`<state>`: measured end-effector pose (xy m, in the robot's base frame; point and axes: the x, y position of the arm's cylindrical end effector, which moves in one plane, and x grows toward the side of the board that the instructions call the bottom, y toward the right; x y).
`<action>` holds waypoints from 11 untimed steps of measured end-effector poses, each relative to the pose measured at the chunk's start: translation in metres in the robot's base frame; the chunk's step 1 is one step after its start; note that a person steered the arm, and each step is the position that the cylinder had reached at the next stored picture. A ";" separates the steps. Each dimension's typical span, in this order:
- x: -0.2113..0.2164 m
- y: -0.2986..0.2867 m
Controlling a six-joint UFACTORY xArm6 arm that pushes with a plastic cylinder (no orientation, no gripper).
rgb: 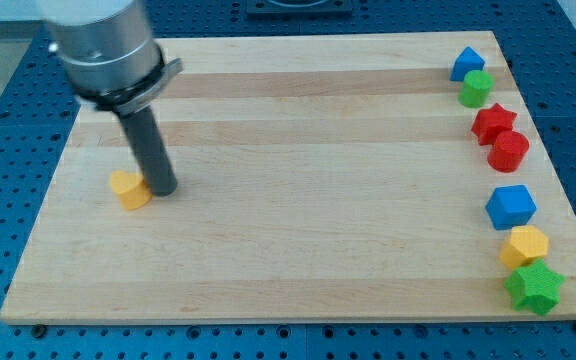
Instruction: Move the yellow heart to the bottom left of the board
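My tip [164, 190] is a plain rod end with no fingers, so it is grasping nothing; it is simply resting on the wooden board [298, 250] and pressing against the right side of the yellow heart [129, 187]. That heart is sitting at the view's left, about midway between the board's top and bottom edges, with the rod rising from beside it toward the view's upper left.

Moving right, every other block is lining up along the right edge, well apart from the heart. At the top corner a blue block [467, 63] is touching a green block [476, 88] just below it. Under those, a red star [494, 122] is touching a red cylinder-like block [509, 151]. Lower down, a second blue block [510, 206] is sitting just above a yellow hexagonal block [524, 245], which is touching a green star [534, 288] near the bottom right corner.
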<state>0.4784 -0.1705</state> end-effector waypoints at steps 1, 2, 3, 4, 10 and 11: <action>0.000 0.000; 0.000 0.000; 0.012 -0.009; 0.031 -0.017; -0.009 -0.009; 0.035 -0.027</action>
<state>0.5136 -0.1971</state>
